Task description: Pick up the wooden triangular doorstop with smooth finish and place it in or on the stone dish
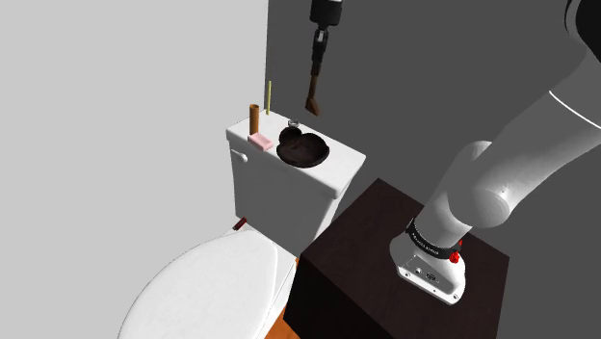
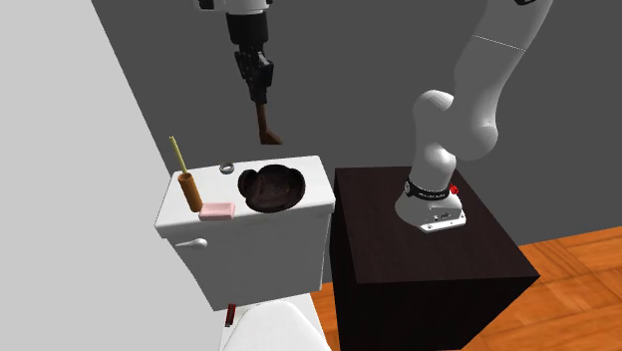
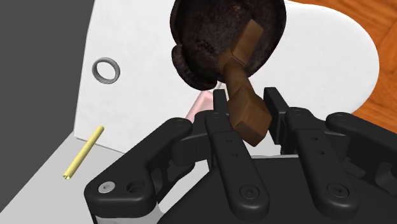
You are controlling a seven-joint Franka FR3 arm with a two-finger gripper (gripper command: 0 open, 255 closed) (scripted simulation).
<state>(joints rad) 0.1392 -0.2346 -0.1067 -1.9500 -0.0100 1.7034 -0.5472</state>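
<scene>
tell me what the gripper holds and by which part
The brown doorstop, clasped by its upper end in the gripper, hanging over the dark dish.

A white toilet tank lid (image 1: 345, 159) is the flat surface that carries everything here. Near its middle sits a dark brown dish (image 1: 303, 151) with a rough, lobed rim. Just behind the dish, a small silver ring (image 1: 292, 124) lies loose on the lid. Toward the shoulder view's left, a flat pink bar (image 1: 260, 141) lies near the dish, and a brown cylinder (image 1: 254, 118) stands upright right behind the bar. A thin yellow stick (image 1: 269, 96) rises by the lid's back edge; whether its foot rests on the lid cannot be told.
</scene>
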